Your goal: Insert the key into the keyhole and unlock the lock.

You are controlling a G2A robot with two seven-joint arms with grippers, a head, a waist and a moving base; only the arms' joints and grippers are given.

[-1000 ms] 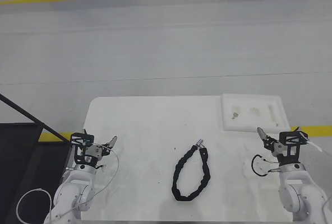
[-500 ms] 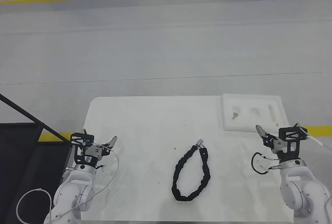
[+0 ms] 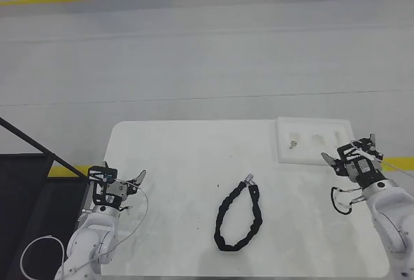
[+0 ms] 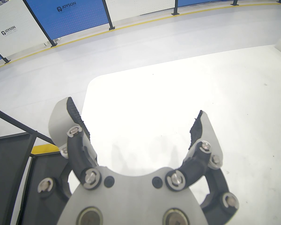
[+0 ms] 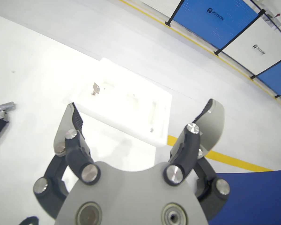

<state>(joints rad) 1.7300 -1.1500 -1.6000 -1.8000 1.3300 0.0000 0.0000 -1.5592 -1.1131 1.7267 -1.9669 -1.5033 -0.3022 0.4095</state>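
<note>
Since the earlier frames, the right gripper [image 3: 348,148] [image 5: 140,108] is raised a little and turned and is now held just beside the white tray [image 3: 315,150] [image 5: 131,113] at the far right corner, jaws spread wide and empty. The key [image 3: 293,145] [image 5: 95,88] is seen in that tray. The left gripper [image 3: 123,175] [image 4: 135,108] is kept at the left edge, jaws likewise released. The black chain lock [image 3: 256,210] is laid looped mid-bench.

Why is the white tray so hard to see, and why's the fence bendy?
Right wrist view: glare washes out the tray, its edges fading into the table; the key stands out darker. Left wrist view: the wide lens bends the fence and yellow line; faint shadows lie beneath the left gripper.
</note>
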